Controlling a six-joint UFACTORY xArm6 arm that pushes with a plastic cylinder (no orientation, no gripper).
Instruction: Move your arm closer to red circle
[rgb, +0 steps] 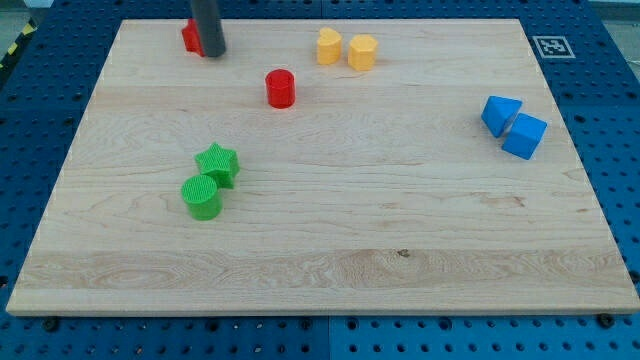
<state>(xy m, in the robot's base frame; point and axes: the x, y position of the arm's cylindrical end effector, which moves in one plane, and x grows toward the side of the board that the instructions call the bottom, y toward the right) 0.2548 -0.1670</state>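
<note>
On the desk you see two red, two yellow, two green, two blue blocks. Your tip touches a red block at the view's top-left, near the red circle.

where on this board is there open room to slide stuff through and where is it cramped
Free: the whole lower strip below the green cylinder and green star, and the wide middle between them and the blue blocks. Cramped: the top, where my tip touches a red block, beside the red circle and yellow blocks.
</note>
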